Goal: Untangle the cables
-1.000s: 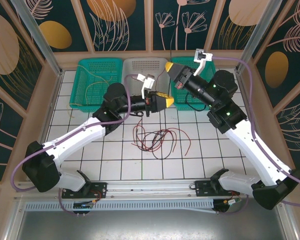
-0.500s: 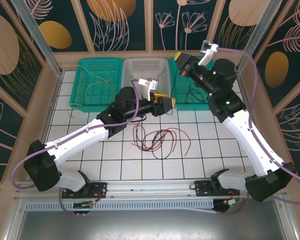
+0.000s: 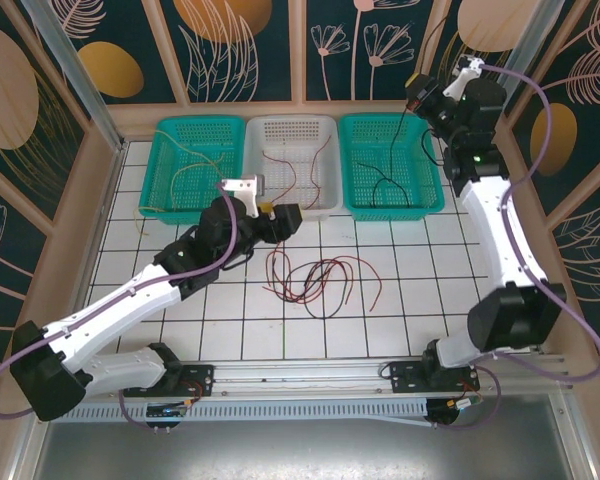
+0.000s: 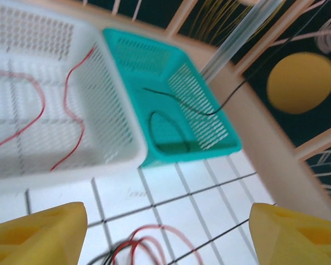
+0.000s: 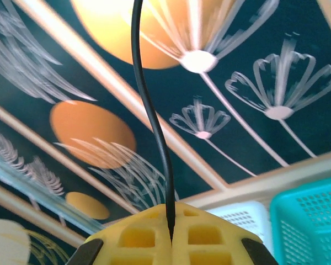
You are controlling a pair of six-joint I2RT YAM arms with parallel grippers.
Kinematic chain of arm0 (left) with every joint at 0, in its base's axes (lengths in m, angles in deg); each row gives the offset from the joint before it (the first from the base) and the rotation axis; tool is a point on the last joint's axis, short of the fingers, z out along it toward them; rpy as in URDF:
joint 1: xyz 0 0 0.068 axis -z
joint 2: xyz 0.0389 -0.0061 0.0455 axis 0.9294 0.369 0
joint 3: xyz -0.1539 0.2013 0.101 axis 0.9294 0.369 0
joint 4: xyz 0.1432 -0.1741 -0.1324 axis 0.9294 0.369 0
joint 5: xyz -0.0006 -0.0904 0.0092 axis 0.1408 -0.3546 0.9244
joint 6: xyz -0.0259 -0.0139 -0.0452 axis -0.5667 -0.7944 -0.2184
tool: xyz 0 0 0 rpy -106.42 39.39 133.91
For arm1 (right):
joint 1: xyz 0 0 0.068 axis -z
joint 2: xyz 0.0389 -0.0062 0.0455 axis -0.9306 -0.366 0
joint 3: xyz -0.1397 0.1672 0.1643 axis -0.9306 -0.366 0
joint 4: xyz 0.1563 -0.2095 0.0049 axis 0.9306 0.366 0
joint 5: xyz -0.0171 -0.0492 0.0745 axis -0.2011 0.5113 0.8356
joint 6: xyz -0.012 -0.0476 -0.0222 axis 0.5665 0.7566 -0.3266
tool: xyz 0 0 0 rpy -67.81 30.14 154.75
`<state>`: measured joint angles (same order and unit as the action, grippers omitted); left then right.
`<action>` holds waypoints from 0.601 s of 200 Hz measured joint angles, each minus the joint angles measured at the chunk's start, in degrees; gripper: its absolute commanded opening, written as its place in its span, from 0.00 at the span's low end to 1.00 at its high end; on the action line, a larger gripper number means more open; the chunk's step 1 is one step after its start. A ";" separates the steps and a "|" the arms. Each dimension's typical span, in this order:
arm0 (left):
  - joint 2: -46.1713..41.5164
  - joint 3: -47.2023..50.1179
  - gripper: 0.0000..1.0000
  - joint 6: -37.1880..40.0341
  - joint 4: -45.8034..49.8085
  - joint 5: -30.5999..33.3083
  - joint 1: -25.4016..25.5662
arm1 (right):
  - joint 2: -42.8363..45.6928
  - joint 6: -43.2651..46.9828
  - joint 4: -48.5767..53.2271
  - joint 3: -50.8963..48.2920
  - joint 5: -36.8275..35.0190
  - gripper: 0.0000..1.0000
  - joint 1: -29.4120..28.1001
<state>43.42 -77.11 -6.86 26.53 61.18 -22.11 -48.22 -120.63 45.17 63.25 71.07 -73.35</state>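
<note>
Left gripper (image 4: pixel 165 238) stands released, yellow fingers (image 4: pixel 36 232) wide apart with nothing between them; a second ago it was clenched nearer the table's middle, and it has since drawn back toward the white basket's (image 3: pixel 292 119) near wall. A thin red cable (image 3: pixel 292 165) lies looped inside that basket, apparently sorted.

Right gripper (image 5: pixel 171 231) is clenched on the black cable (image 5: pixel 150 110), pinched between the ribbed yellow pads; that arm has moved from over the right teal basket (image 3: pixel 435 190) to the back corner, and the cable (image 3: pixel 395 140) hangs slack from the jaws, its lower end coiled on the basket floor.

Judgement: black is not yet fully separated; the remaining tangle of red and black cables (image 3: pixel 315 280) lies slack in overlapping loops on the white tiled table (image 3: pixel 230 310).

A yellow cable (image 3: pixel 195 165) rests in the left teal basket (image 3: pixel 152 175); all baskets are perforated plastic.
</note>
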 measured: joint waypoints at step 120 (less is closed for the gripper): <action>7.52 8.00 0.66 -0.48 5.86 -9.29 0.00 | -17.75 5.27 14.03 7.06 1.73 0.54 4.09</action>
<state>50.94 -69.11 -7.34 32.39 51.89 -22.11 -65.97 -115.36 59.20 70.30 72.79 -69.26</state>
